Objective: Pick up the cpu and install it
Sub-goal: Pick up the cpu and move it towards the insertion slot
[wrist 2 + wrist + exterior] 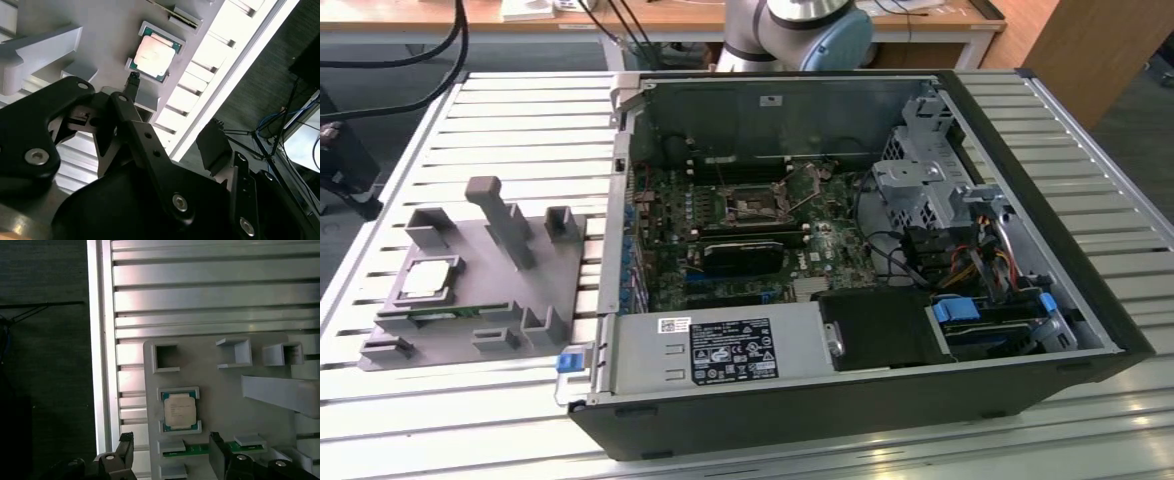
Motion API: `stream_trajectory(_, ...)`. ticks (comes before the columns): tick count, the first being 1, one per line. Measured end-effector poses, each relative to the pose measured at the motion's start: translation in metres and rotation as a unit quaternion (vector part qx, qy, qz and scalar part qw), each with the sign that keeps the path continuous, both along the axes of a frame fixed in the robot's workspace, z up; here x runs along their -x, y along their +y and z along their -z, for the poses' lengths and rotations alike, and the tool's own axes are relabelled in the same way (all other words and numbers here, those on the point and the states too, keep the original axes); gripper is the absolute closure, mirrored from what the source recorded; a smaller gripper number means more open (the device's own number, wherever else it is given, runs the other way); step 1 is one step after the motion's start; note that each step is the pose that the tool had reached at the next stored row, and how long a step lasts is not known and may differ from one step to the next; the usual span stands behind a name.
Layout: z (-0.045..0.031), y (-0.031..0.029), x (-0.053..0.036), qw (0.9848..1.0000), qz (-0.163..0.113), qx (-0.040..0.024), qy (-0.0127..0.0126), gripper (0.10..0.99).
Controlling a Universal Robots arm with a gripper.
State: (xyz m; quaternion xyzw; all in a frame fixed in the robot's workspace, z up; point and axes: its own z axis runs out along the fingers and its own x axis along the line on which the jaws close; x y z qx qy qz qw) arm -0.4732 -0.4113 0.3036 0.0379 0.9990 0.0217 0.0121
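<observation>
The cpu is a small square chip with a silver top, lying flat in a pocket of the grey holder on the slatted table, at the exterior view's left. Both wrist views show the cpu from above. My gripper hovers over the holder near the chip, open, with one black finger off to each side and nothing between them. It is apart from the chip.
An open computer case lies at the exterior view's right, its motherboard socket exposed. A green memory stick sits in a slot beside the cpu. A tall post rises from the holder. The table edge runs close by.
</observation>
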Motion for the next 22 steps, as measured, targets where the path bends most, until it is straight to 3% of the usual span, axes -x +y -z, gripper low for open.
stream_trajectory(1, 0.0018, -0.0001, 0.0000, 1.0000, 0.000, 0.0000, 0.0000, 0.388)
stream_trajectory(2, 0.0035, -0.0002, 0.0000, 1.0000, 0.000, 0.0000, 0.0001, 0.325)
stream_trajectory(8, 0.0144, -0.0008, -0.0001, 1.0000, -0.002, -0.0001, 0.0001, 0.325)
stream_trajectory(12, 0.0216, -0.0008, -0.0002, 0.9999, -0.014, -0.0001, 0.0017, 0.325)
stream_trajectory(22, 0.0317, -0.0008, -0.0002, 0.9999, -0.016, -0.0001, 0.0019, 0.325)
